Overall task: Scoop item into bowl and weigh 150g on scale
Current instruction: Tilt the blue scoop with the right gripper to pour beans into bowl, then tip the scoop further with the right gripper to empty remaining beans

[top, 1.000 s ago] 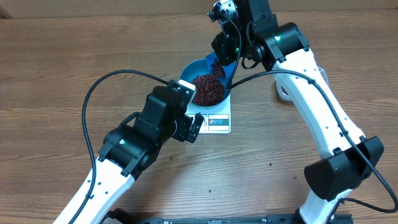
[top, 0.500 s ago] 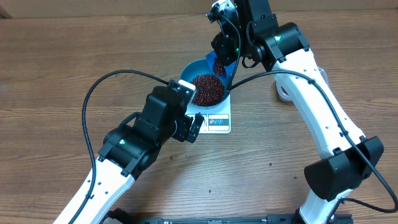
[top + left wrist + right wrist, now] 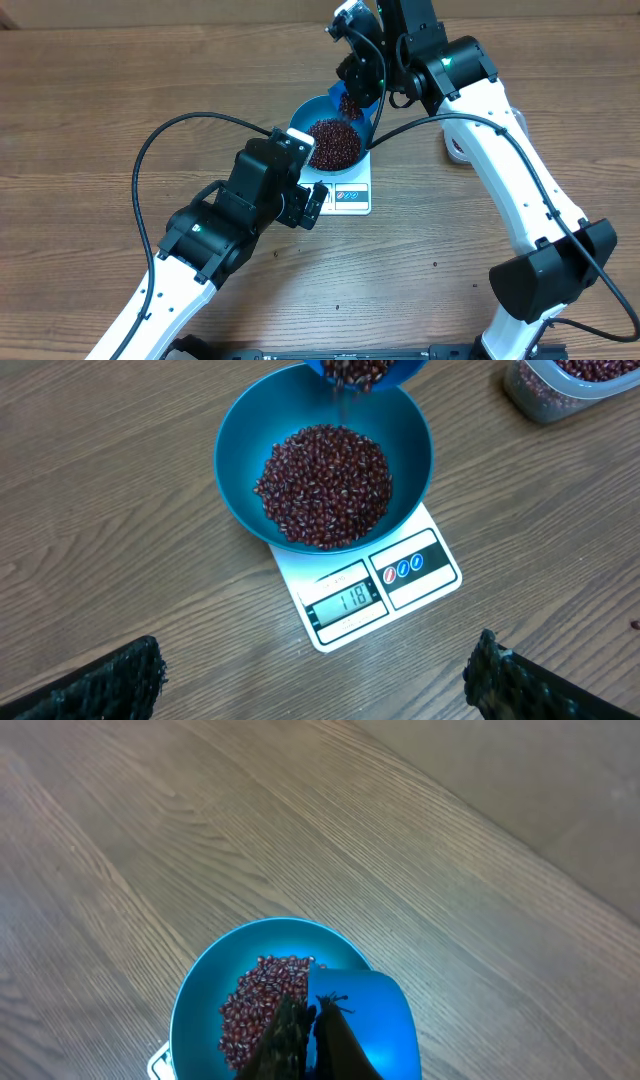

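Observation:
The blue bowl (image 3: 303, 117) stands on the white scale (image 3: 352, 197) and holds a heap of red-brown beans (image 3: 333, 143). My right gripper (image 3: 350, 82) is shut on the handle of a small blue scoop (image 3: 354, 106), which is tilted over the bowl's far rim with beans at its lip. In the right wrist view the shut fingers (image 3: 290, 1040) pinch the scoop (image 3: 375, 1015) above the bowl (image 3: 195, 995). In the left wrist view the bowl (image 3: 232, 480), the beans (image 3: 325, 485) and the scale (image 3: 425, 575) lie ahead, and the display reads 118. My left gripper (image 3: 315, 680) hangs open in front of the scale.
A clear plastic tub (image 3: 560, 390) of beans stands to the right of the bowl. A few stray beans (image 3: 434, 265) lie on the wooden table. The left arm's black cable (image 3: 150, 150) loops over the table on the left.
The right gripper has turned the scoop a little over the bowl's rim. The left arm has not moved.

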